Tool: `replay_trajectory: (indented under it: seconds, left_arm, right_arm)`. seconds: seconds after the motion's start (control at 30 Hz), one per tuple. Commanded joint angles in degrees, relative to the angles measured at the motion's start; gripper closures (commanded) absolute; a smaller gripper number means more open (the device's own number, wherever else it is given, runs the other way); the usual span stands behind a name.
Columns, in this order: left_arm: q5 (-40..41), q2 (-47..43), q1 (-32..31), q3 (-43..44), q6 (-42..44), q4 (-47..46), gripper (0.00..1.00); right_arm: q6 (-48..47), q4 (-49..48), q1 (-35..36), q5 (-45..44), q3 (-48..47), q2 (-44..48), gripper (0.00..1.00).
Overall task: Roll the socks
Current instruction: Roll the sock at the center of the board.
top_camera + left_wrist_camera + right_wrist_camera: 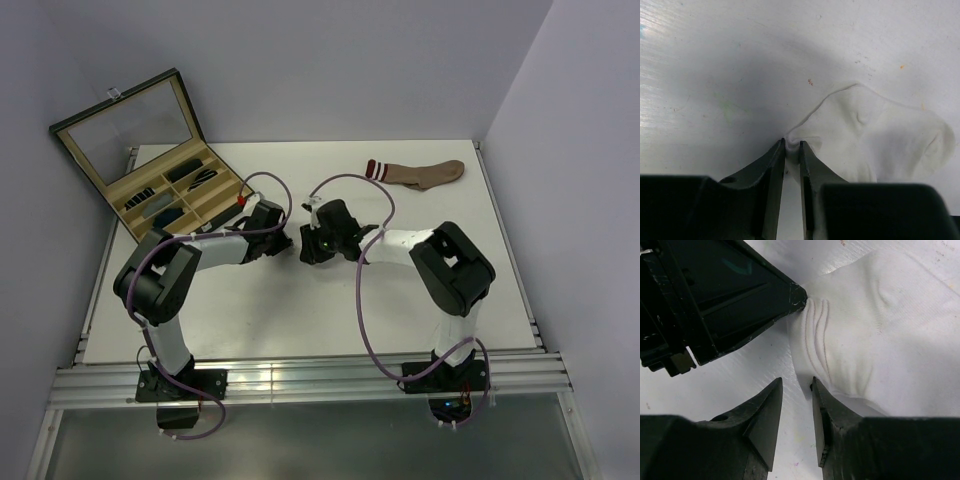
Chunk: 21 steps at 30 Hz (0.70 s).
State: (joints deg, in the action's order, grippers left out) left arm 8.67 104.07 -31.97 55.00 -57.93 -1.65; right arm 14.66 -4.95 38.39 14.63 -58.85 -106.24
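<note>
Left fingers (779, 152) clamped together on a pinch of the white sock (880, 140), fabric puckered into small folds at the tips. Rest of that sock spread flat on the counter (300, 310), toward the right of the left wrist view, with a few soft creases.

Right fingers (774, 402) apart, a clear gap between them and nothing held. Set low at the bottom of the right wrist view, with the sock's edge just beside the right-hand tip. In that same view, the black body of the left arm's fingers at upper left, its tip biting the sock's border, with ridges of cloth fanning out from it.

From above, both arms bent inward and meeting near the middle of the counter, wrists almost touching; white sock mostly hidden beneath them.

Brown sock (425, 173) with a striped cuff flat at the upper right of the counter, well apart from the arms. Open box (130, 135) with a glass lid at upper left, with dark items (165, 200) in its compartments, too small to name.
</note>
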Motion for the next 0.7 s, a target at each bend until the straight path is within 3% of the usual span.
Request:
replay_trajectory:
  seconds: [0.0,0.37,0.67]
  left_arm:
    - [0.7,2.6,-0.1,-1.3,1.9,9.7,0.76]
    - [0.4,2.8,-0.1,-1.0,2.1,9.9,0.76]
    - [0.2,3.1,0.0,-0.9,2.3,9.9,0.76]
  right_arm:
    - [-3.9,4.4,1.0,-4.5,-1.5,-0.6,0.61]
    - [-8.9,9.3,6.3,-15.9,-4.3,-0.6,0.59]
    - [-8.8,15.8,7.6,-24.3,-6.5,-6.3,0.59]
